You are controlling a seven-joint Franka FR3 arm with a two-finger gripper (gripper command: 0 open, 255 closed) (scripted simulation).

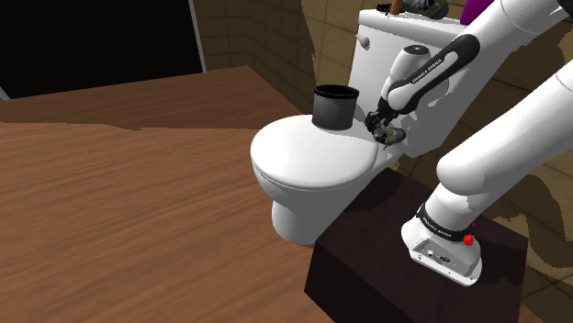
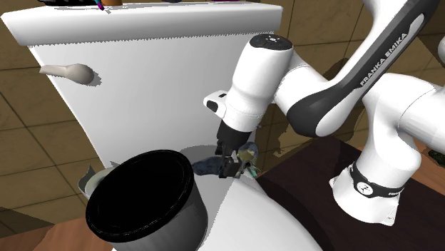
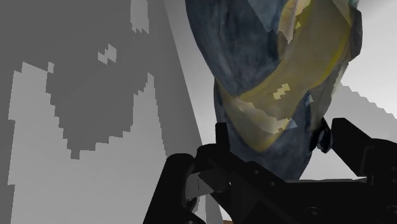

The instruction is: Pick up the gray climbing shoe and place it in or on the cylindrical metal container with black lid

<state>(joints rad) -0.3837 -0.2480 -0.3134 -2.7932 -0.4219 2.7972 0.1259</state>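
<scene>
Gripping the climbing shoe (image 3: 273, 83) with the jaws, which are closing on it from both sides and pressing the black fingers (image 3: 354, 147) against its narrow end. Showing it in the wrist view as blue-grey with pale yellow patches, rising past the fingertips.

Holding it, in the shoulder view, at about 4 o'clock from the cylindrical container (image 1: 335, 104), near but not touching. Holding it, in the second exterior view, at about 2 o'clock from the same container, just in front of the white toilet tank (image 2: 157, 78). Keeping low over the closed white toilet lid (image 1: 312, 156); not possible to tell if touching the lid or hanging just above it.

Seeing the container standing upright on the back part of that lid, dark on the wall and black on top.

Reaching down from about 1 o'clock in the shoulder view with the white arm (image 1: 432, 69), sitting on the dark stand (image 1: 367, 266) at about 5 o'clock, beside a brown wooden floor (image 1: 119, 202).
</scene>
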